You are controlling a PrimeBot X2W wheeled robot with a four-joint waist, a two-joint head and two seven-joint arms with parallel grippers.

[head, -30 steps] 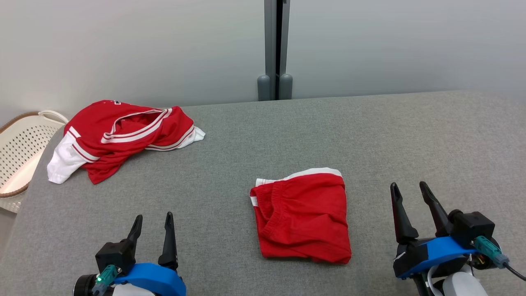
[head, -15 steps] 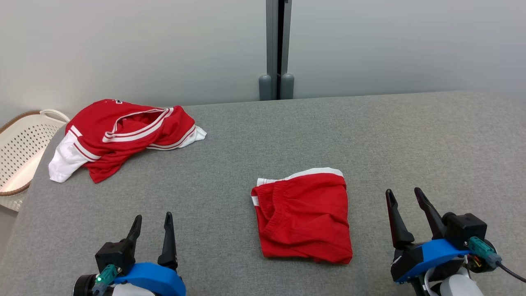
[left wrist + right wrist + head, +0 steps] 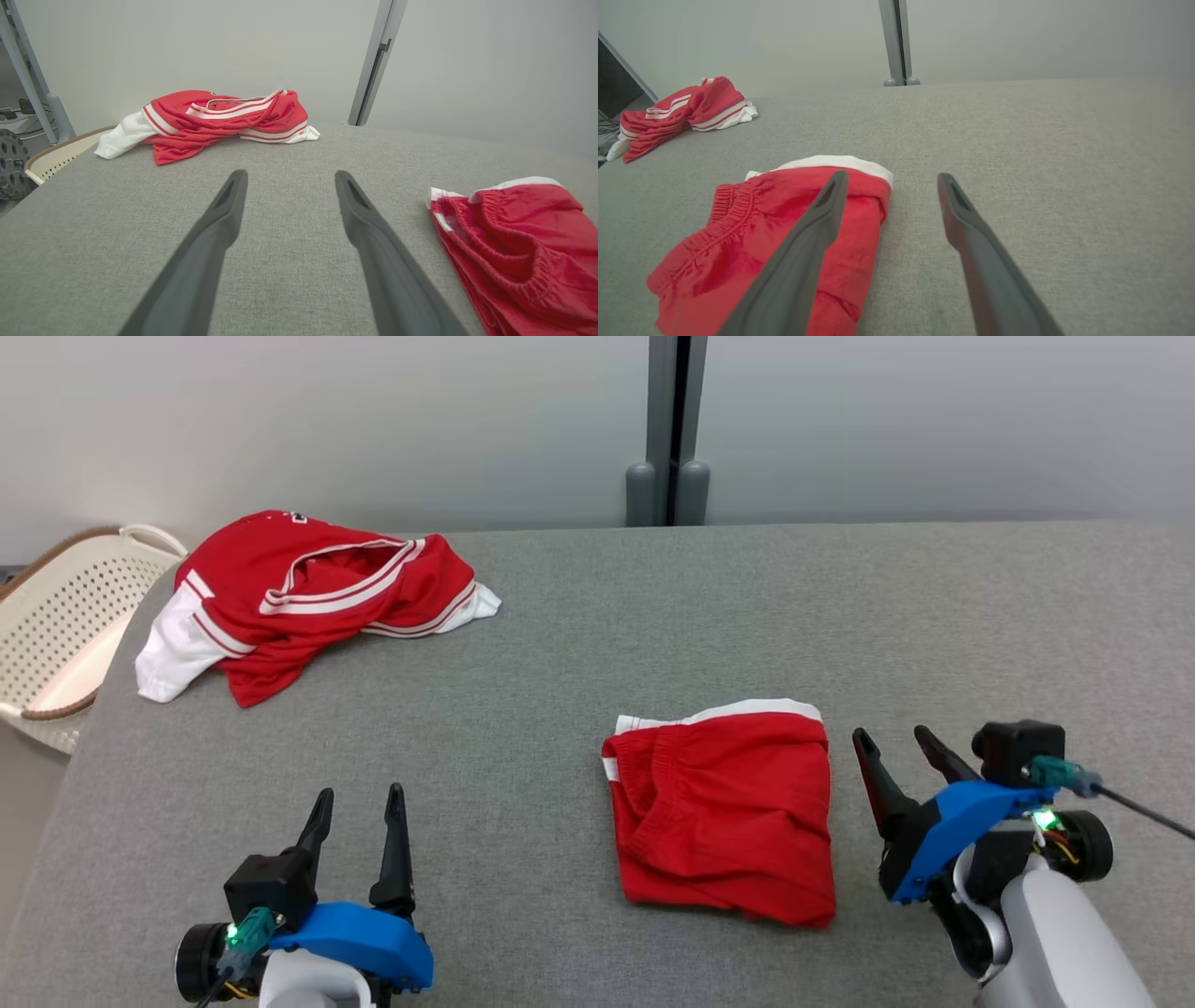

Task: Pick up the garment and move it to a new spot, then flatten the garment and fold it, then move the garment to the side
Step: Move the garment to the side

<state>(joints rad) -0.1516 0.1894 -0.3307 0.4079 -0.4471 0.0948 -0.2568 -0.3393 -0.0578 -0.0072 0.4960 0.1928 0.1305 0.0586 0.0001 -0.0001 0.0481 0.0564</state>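
Your right gripper (image 3: pixel 888 734), jaws wide and empty, now stands nearer the folded red shorts (image 3: pixel 724 812), likely readying the move aside; your left gripper (image 3: pixel 360 791) idles open.

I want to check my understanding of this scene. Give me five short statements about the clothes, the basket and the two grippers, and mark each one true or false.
1. The red shorts lie folded on the grey table. True.
2. The left gripper holds the red and white jersey. False: it is open and empty, and the jersey lies crumpled at the far left of the table.
3. The right gripper is open, beside the right edge of the shorts. True.
4. The jersey is inside the white basket. False: the jersey is on the table, and the basket stands off the table's left edge.
5. The shorts and the jersey touch. False: bare table lies between them.
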